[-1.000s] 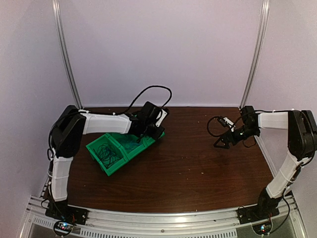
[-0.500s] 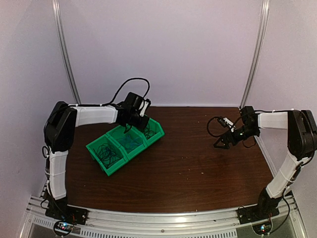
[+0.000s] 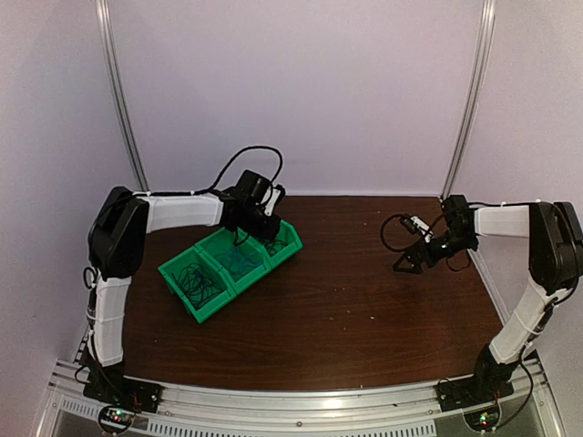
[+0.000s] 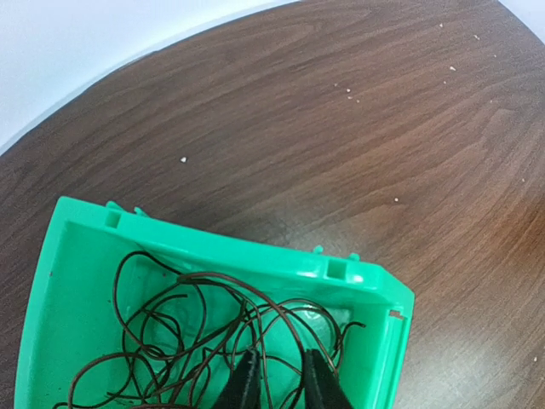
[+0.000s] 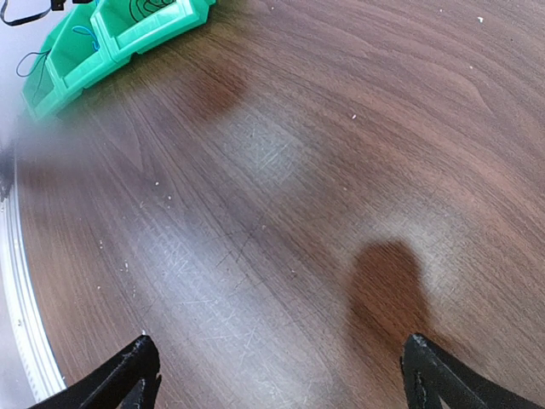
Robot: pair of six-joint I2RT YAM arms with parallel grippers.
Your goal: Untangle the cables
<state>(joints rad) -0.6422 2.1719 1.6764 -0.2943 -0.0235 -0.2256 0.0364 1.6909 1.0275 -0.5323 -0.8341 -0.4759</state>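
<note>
Three joined green bins (image 3: 208, 308) sit on the brown table, left of centre. Thin dark cables (image 4: 183, 319) lie in a tangled heap inside the end bin (image 4: 255, 256) seen in the left wrist view. More dark cables (image 3: 193, 280) fill the nearest bin, and bluish ones (image 3: 240, 264) show in the middle bin. My left gripper (image 4: 278, 358) hangs over the far bin (image 3: 287, 238) with its jaws slightly apart; one strand runs loosely through the gap. My right gripper (image 3: 407, 262) stands wide open over bare table at the right, its fingertips (image 5: 140, 349) far apart with nothing between them.
The green bins (image 5: 111, 34) appear at the top left of the right wrist view, far from that gripper. A thick black arm cable (image 3: 246, 159) loops above the left wrist. An aluminium rail (image 3: 301, 405) runs along the table's near edge, and upright posts (image 3: 123, 100) stand at the back corners.
The left gripper swung back and left, then came right again over the far bin. Its jaws have parted a little. The right arm has stayed still.
</note>
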